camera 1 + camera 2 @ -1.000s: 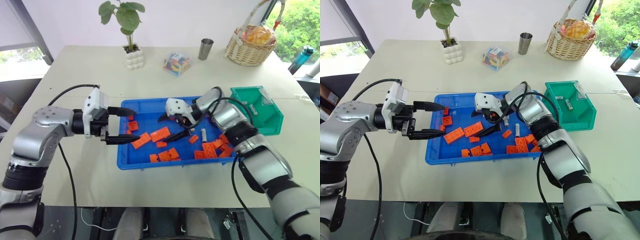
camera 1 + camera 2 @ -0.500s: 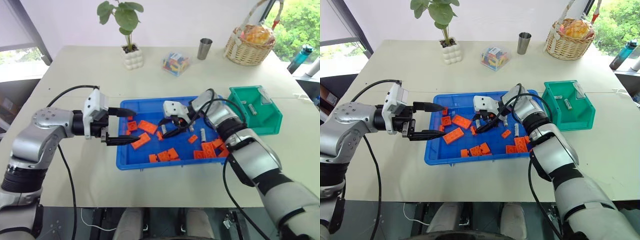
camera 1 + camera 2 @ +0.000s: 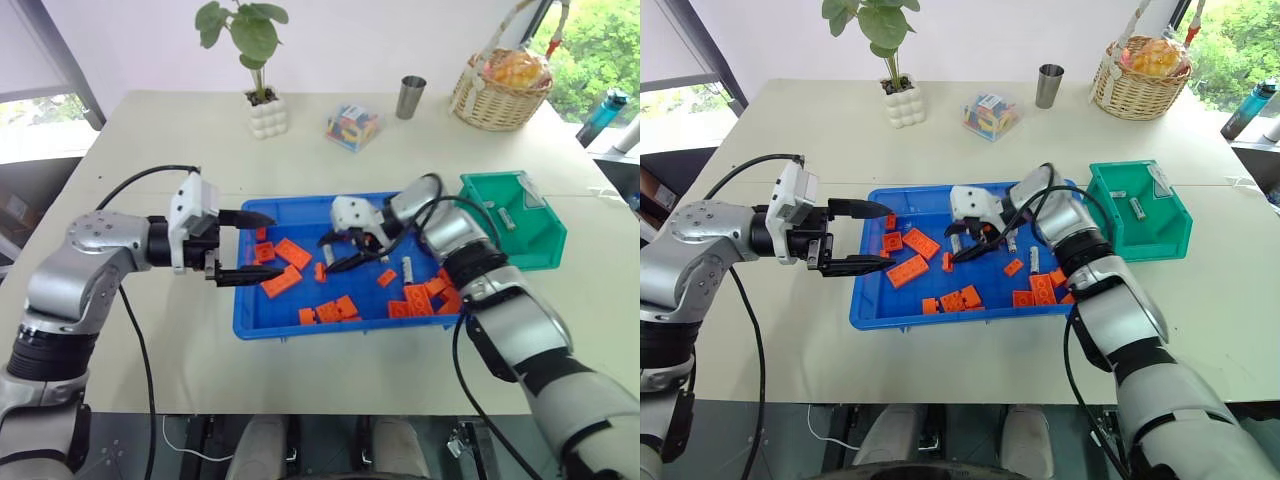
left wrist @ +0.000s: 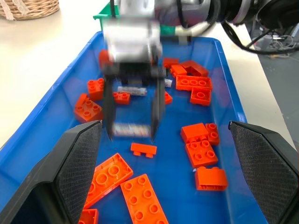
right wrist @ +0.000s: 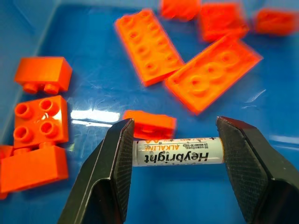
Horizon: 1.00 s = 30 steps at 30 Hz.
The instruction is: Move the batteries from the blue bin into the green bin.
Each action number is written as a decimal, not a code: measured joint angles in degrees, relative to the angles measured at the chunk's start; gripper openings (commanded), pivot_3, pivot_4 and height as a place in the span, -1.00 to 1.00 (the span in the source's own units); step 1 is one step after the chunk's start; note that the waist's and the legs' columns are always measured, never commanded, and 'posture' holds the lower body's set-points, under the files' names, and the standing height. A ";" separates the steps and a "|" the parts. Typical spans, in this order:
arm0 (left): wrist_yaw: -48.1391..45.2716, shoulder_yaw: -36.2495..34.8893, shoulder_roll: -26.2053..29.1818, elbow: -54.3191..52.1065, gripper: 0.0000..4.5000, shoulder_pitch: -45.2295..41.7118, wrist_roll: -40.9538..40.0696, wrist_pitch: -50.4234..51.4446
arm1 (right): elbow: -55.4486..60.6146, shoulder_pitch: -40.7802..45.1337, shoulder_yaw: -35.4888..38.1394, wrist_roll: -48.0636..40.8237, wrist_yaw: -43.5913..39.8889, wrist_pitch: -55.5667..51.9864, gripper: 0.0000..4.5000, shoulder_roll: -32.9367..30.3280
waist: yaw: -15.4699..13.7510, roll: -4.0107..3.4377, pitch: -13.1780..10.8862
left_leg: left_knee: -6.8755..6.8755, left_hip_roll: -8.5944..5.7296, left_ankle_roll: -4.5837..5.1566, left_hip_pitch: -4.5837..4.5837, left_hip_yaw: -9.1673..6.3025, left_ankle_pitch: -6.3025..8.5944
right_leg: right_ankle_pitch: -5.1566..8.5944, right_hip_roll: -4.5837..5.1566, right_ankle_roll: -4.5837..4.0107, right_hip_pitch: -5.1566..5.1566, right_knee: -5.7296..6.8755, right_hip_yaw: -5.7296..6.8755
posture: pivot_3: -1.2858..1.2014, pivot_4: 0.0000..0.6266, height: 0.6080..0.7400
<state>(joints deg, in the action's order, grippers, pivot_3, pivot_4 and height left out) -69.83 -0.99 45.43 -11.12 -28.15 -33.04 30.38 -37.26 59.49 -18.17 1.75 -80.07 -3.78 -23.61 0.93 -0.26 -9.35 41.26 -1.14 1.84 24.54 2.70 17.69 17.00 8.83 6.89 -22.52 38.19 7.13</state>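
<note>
Right gripper [image 5: 175, 154] clamping a battery [image 5: 177, 151] end to end above the blue bin [image 3: 250, 310], left gripper [image 3: 252, 246] spread wide over the bin's left edge, green bin [image 3: 540, 240] just right of it

on the battery [image 5: 177, 151] your right gripper [image 5: 176, 158] holds end to end between its two fingers, you can read "heybright" in bold black letters along its white side. above that runs a smaller line, seen upside down, with "alkaline" in orange and a plus sign near one end; the tiny print beside it is too small to read. on the other things you see here no lettering can be made out.
</note>
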 measured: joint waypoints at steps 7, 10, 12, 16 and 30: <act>1.91 0.06 -2.13 0.39 1.00 -1.13 0.13 -0.82 | 27.01 -11.06 19.02 -5.35 14.96 -20.49 -0.03 -14.13 | -1.10 0.05 0.00 | 0.00 -0.08 0.01 0.00 -0.06 0.01 | 0.00 0.10 0.00 0.15 -0.05 0.09 | 0.03 -0.52 -0.01; 2.11 0.19 -2.54 1.23 1.00 -1.12 0.56 -1.48 | 31.67 -20.04 25.37 -5.30 20.36 -26.11 -0.03 -19.95 | -1.27 0.02 -0.01 | -0.01 -0.06 0.01 0.00 0.08 0.01 | 0.00 0.13 0.01 0.08 -0.06 0.07 | 0.03 -0.52 -0.01; 1.70 0.50 -3.02 2.03 1.00 -1.47 1.00 -2.23 | 33.61 -23.44 28.37 -5.31 23.68 -28.45 -0.03 -22.18 | -1.07 -0.05 -0.05 | -0.01 -0.01 0.00 -0.02 0.19 0.00 | 0.00 0.13 0.02 0.04 -0.06 0.05 | 0.03 -0.52 -0.01; 0.94 2.22 -4.31 4.32 1.00 -3.81 1.82 -3.23 | 34.24 -26.76 33.64 -5.21 30.27 -30.73 -0.03 -25.56 | -0.51 -0.06 -0.06 | -0.03 0.02 0.00 -0.03 0.22 0.00 | 0.00 0.12 0.03 0.02 -0.06 0.05 | 0.03 -0.52 -0.01; -1.13 3.68 -6.58 8.19 1.00 -6.81 3.92 -4.94 | 35.87 -27.91 32.28 -8.04 36.75 -34.02 0.98 -25.41 | -0.32 -0.07 -0.07 | -0.03 0.02 0.01 -0.02 0.20 0.00 | 0.01 0.11 0.04 0.03 -0.08 0.03 | 0.03 -0.52 -0.01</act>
<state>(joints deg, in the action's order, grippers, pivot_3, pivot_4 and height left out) -70.96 2.69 38.84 -2.93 -34.96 -29.12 25.44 -1.39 31.58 14.11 -6.29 -43.33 -37.81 -49.01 0.61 -0.33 -9.42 41.23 -1.12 1.85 24.51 2.90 17.69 17.01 8.94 6.93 -22.49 38.11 7.16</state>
